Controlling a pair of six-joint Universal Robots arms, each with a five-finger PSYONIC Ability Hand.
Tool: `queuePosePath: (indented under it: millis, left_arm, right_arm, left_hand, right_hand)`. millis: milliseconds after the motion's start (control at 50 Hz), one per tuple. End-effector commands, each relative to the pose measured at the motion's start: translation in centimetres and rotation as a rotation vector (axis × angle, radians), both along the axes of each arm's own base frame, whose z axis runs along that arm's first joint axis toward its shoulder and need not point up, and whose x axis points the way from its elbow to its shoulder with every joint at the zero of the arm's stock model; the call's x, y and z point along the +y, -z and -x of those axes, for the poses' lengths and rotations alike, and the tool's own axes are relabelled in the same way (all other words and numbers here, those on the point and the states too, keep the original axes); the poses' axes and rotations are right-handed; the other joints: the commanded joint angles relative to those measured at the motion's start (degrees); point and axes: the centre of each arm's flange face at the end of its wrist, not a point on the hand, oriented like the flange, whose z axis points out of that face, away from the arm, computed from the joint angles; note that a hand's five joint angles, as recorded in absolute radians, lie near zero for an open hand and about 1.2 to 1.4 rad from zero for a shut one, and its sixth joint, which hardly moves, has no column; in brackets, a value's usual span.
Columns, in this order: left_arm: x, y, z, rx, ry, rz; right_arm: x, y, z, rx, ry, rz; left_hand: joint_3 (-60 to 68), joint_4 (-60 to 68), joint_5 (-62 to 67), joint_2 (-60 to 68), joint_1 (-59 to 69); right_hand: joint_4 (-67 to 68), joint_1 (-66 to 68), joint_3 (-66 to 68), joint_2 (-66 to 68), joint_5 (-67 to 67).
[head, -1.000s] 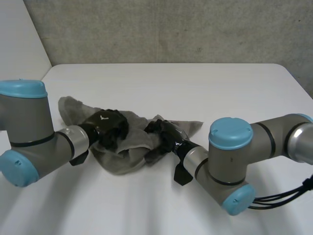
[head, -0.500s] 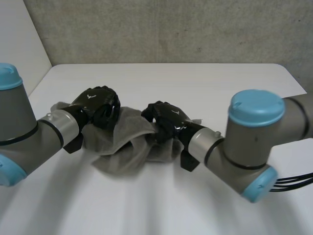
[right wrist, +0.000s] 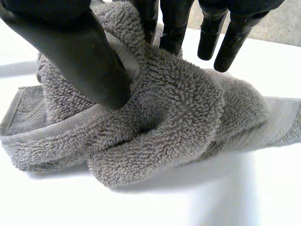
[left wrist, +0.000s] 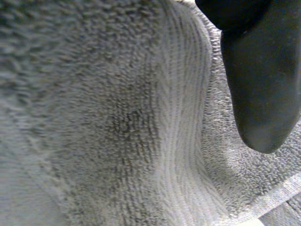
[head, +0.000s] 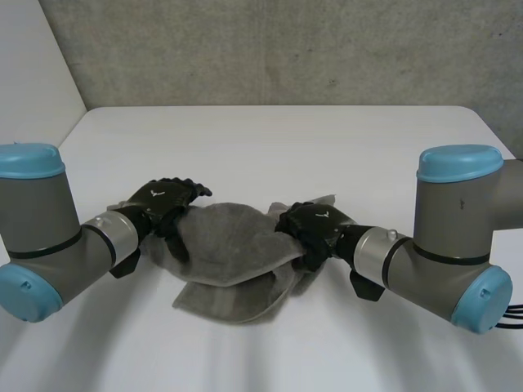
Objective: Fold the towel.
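Grey terry towel (head: 233, 245) sits on the flat white table (head: 270, 139), bunched and partly doubled over, in the stretch between my two hands. Its lower folds lie on the tabletop on the side nearest me. An upper layer spans across from one hand to the other.

My left hand (head: 163, 202) is at the towel's left end. In the head view its fingers (head: 178, 229) are curled down over that edge and clamp the cloth. In the left wrist view the towel (left wrist: 117, 117) lies right up against the palm, its ribbed border band running through the pile, with one black digit of the left hand (left wrist: 261, 84) lying against the cloth beside it.

My right hand (head: 315, 227) is at the towel's right end. In the right wrist view the thumb of the right hand (right wrist: 75, 52) presses into a thick rolled bunch of towel (right wrist: 178, 113), and two fingers (right wrist: 173, 26) dig into the same bunch from the far side, so the cloth is pinched between them. The other fingers hang just past the bunch, over bare table (right wrist: 197, 202). A hemmed edge trails out flat beside the thumb.

Both grey arms – left arm (head: 49, 229), right arm (head: 445, 245) – reach inward, low over the table. A rough grey wall (head: 270, 49) stands behind the table's far edge.
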Motion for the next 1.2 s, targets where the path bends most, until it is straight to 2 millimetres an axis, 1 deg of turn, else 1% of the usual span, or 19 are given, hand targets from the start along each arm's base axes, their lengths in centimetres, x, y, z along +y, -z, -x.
queuePosePath:
  millis: [20, 60, 100, 180, 280, 360, 380, 400, 440, 520, 660, 780, 820, 840, 860, 880, 920, 980, 1200]
  left_arm:
    - [-0.7, 0.0, -0.1, -0.013, -0.022, 0.029]
    - [-1.2, -0.2, -0.2, -0.030, -0.036, 0.048]
    - [-1.3, -0.5, 0.0, -0.030, -0.032, 0.060]
    - [-1.6, -1.6, 0.5, -0.008, -0.021, 0.092]
    - [-2.2, -5.0, 2.5, 0.059, 0.010, 0.194]
    - [-2.6, -10.8, 4.5, 0.226, 0.028, 0.306]
    - [-2.3, -13.5, 4.5, 0.295, 0.027, 0.353]
    - [-2.3, -13.5, 4.5, 0.295, 0.027, 0.353]
    - [-1.4, -18.7, 3.7, 0.426, 0.022, 0.469]
    - [0.0, -22.1, 3.1, 0.534, 0.033, 0.563]
    - [1.0, -21.9, 2.3, 0.552, 0.039, 0.575]
    - [-0.7, -16.4, 0.6, 0.458, -0.041, 0.450]
    - [-1.0, -11.9, 0.6, 0.377, -0.056, 0.350]
    - [-1.0, -11.9, 0.6, 0.377, -0.056, 0.350]
    - [-0.9, -9.6, 0.5, 0.320, -0.058, 0.307]
    - [-0.9, -9.6, 0.5, 0.320, -0.058, 0.307]
    - [-0.6, -4.9, 0.4, 0.170, -0.047, 0.219]
    - [-0.2, -1.5, -0.2, 0.016, -0.024, 0.148]
    - [-1.2, -1.6, -2.3, -0.090, -0.053, 0.149]
  right_arm:
    - [0.4, 0.6, 0.3, 0.012, -0.011, -0.009]
    - [0.2, 0.6, 0.4, 0.025, -0.018, 0.012]
    - [-0.1, 0.4, 0.4, 0.029, -0.025, 0.035]
    - [-1.0, -0.4, 0.0, 0.033, -0.038, 0.102]
    - [-4.3, -5.2, -1.8, -0.028, -0.053, 0.344]
    - [-7.1, -14.0, -3.4, -0.176, -0.034, 0.702]
    - [-7.3, -17.1, -3.6, -0.235, -0.026, 0.824]
    - [-7.3, -17.1, -3.6, -0.235, -0.026, 0.825]
    - [-6.3, -23.0, -2.9, -0.362, -0.001, 1.054]
    - [-4.4, -26.1, -2.4, -0.447, -0.005, 1.184]
    - [-2.7, -22.3, -2.5, -0.402, -0.094, 1.079]
    - [-1.6, -16.6, -2.0, -0.304, -0.128, 0.891]
    - [-1.1, -13.5, -1.8, -0.222, -0.145, 0.828]
    - [-1.1, -13.5, -1.8, -0.222, -0.145, 0.828]
    - [-0.8, -11.9, -1.6, -0.174, -0.155, 0.800]
    - [-0.8, -11.9, -1.6, -0.173, -0.155, 0.800]
    - [-0.3, -8.1, -1.3, -0.051, -0.189, 0.730]
    - [-0.1, -4.9, -1.1, 0.062, -0.232, 0.663]
    - [0.3, -2.7, -0.1, 0.134, -0.212, 0.483]
  left_hand:
    - [-2.46, -2.88, 24.06, 23.55, 21.38]
    - [-2.46, -2.88, 58.71, 58.21, 56.03]
    - [-2.46, -2.88, 66.66, 66.16, 63.98]
    - [-2.46, -2.88, 66.74, 66.24, 64.06]
    - [-2.46, -2.88, 66.74, 66.24, 64.06]
    - [-2.46, -2.88, 66.74, 66.24, 64.06]
    - [-2.46, -2.88, 66.74, 66.24, 64.06]
    - [-2.46, -2.88, 66.74, 66.24, 64.06]
    - [-2.46, -2.88, 66.74, 66.24, 64.06]
    - [-2.46, -2.88, 66.74, 66.24, 64.06]
    - [-2.46, -2.88, 66.74, 66.24, 64.06]
    - [-2.46, -2.88, 66.74, 66.24, 64.06]
    - [-2.46, -2.88, 37.03, 36.52, 34.35]
    - [-2.46, -2.88, 36.82, 36.32, 34.14]
    - [-2.46, -2.88, 11.01, 10.51, 8.33]
    - [-2.46, -2.88, 10.75, 10.25, 8.07]
    - [-2.46, -2.88, -3.26, -3.76, -5.94]
    - [-2.46, -2.88, -3.26, -3.76, -5.94]
    - [-2.46, -2.88, -3.21, -3.71, -5.89]
  right_hand:
    - [-3.42, 9.19, -0.43, 14.38, 7.27]
    - [-3.42, 9.19, -0.43, 14.38, 7.27]
    - [-3.42, 9.19, -0.43, 14.38, 7.27]
    - [-3.42, 9.19, -0.43, 14.38, 7.27]
    - [-3.42, 9.19, -0.43, 14.38, 7.27]
    - [-3.42, 9.19, -0.43, 14.38, 7.27]
    - [-3.42, 9.19, -0.43, 14.38, 7.27]
    - [-3.42, 9.19, -0.43, 14.38, 7.27]
    - [-3.42, 9.19, -0.43, 14.38, 7.27]
    - [-3.42, 9.19, -0.43, 14.38, 7.27]
    - [-3.42, 9.19, -0.43, 14.38, 7.27]
    - [-3.42, 9.19, -0.43, 14.38, 7.27]
    - [-3.42, 4.75, -0.43, 9.95, 2.83]
    - [-3.42, 4.71, -0.43, 9.90, 2.78]
    - [-3.42, -13.28, -0.43, -8.08, -15.20]
    - [-3.42, -13.46, -0.43, -8.26, -15.38]
    - [-3.42, -60.81, -0.43, -55.62, -62.73]
    - [-3.42, -60.81, -0.43, -55.62, -62.73]
    - [-3.42, -60.81, -0.43, -55.62, -62.73]
